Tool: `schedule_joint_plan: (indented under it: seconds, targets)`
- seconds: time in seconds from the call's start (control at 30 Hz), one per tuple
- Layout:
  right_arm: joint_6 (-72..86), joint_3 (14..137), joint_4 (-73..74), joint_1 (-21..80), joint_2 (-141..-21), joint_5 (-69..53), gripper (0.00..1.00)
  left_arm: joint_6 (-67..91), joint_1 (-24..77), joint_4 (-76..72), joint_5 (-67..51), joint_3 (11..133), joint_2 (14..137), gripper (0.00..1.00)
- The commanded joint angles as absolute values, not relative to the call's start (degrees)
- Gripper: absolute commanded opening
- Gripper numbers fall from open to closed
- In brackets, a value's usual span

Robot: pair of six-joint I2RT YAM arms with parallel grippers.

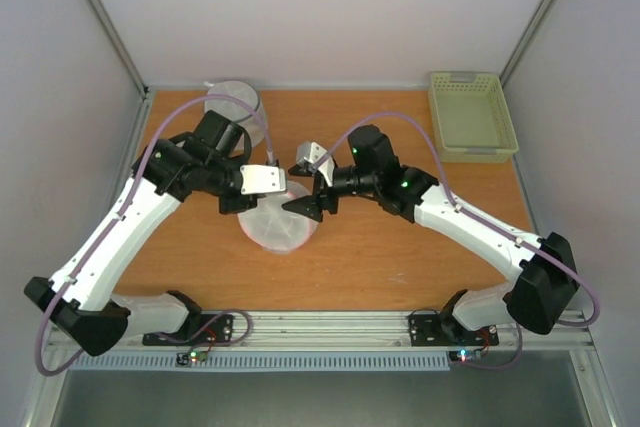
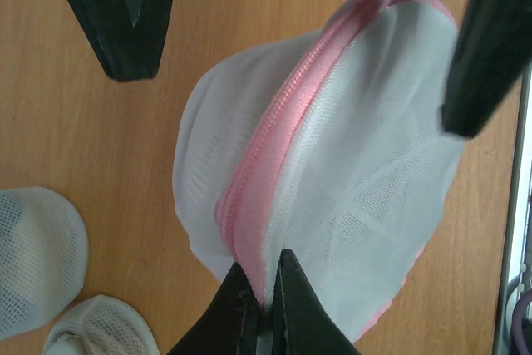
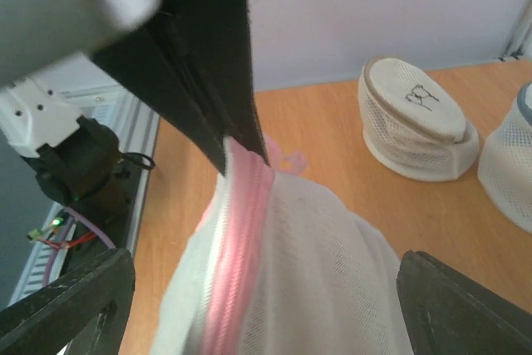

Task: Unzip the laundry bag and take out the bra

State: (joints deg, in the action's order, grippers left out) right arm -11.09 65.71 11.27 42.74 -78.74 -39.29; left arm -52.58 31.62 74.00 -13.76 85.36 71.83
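Progress was minimal: the laundry bag [image 1: 282, 225] hung above the table [image 1: 380, 267], its pink zipper band [image 2: 274, 139] looked closed, and no bra was visible. Your left gripper [image 2: 266, 276] pinched that band tight. Your right gripper [image 3: 266, 309] straddled the bag, jaws wide and holding nothing.

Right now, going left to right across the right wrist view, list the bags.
laundry bag → flat white bag with a dark mark on top → white mesh bag, cut off at the right edge
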Motion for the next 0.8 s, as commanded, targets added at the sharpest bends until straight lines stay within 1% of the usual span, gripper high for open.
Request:
schedule_joint_plan:
  seconds: [0.0,0.07,0.13,0.2,0.23,0.27,0.37,0.4,0.47,0.53,0.57,0.6,0.63,0.67,0.7,0.73,0.77]
  targets:
    - [-11.16,64.74,5.65,43.68,-78.82,-34.79,0.86,-50.32,32.21,70.37,-13.77,86.45,71.25,0.01]
    - [-11.77,64.67,5.54,43.67,-79.45,-34.25,0.84,-50.59,32.25,69.79,-13.88,86.13,71.10,0.01]
    - [-11.86,64.96,6.09,43.89,-80.66,-34.91,0.76,-50.29,32.25,68.86,-13.84,85.80,71.10,0.00]
    - [-12.07,65.52,7.17,44.34,-81.70,-34.98,0.59,-49.82,32.22,68.06,-14.33,85.83,71.09,0.00]
    - [-12.24,65.59,7.42,44.46,-81.97,-35.17,0.52,-49.47,32.25,67.49,-14.54,85.91,71.02,0.00]
    - [-12.41,65.46,7.32,44.55,-82.00,-35.49,0.50,-49.00,32.26,67.05,-14.65,85.98,71.02,0.01]
    - [-12.94,65.02,6.93,44.71,-81.96,-35.42,0.50,-47.77,32.24,66.18,-14.99,85.49,70.72,0.01]
    - [-13.04,65.04,6.99,44.73,-81.99,-35.09,0.47,-47.65,32.25,66.12,-15.35,85.17,70.59,0.01]
    - [-13.09,65.44,7.31,44.73,-82.31,-34.68,0.31,-47.88,32.26,66.14,-16.16,84.64,70.08,0.01]
    - [-13.13,65.96,7.79,44.74,-82.55,-35.03,0.09,-47.62,32.26,65.72,-16.31,84.19,69.90,0.01]
    - [-12.90,66.03,7.79,44.74,-82.34,-34.72,0.02,-46.45,32.21,64.81,-15.90,83.87,69.80,0.01]
    - [-12.46,65.94,7.49,44.74,-82.14,-33.97,0.01,-45.08,32.25,63.38,-14.86,83.42,69.64,0.01]
    - [-11.96,65.73,7.06,44.69,-81.60,-32.91,0.01,-42.25,32.26,60.92,-11.62,82.93,69.54,0.11]
    - [-10.99,65.29,5.65,44.47,-80.95,-31.83,0.01,-36.69,32.16,58.10,-7.77,82.25,69.46,0.54]
    - [-9.82,64.22,3.52,43.98,-79.65,-31.32,0.01,-33.12,31.94,55.45,-4.23,81.70,69.36,0.81]
    - [-7.98,62.58,-0.22,43.06,-77.25,-31.44,0.01,-28.68,31.16,53.44,-2.41,81.48,69.28,0.93]
    - [-5.67,60.06,-4.83,41.80,-75.10,-31.67,0.01,-25.76,29.66,52.52,-2.93,81.51,68.92,0.99]
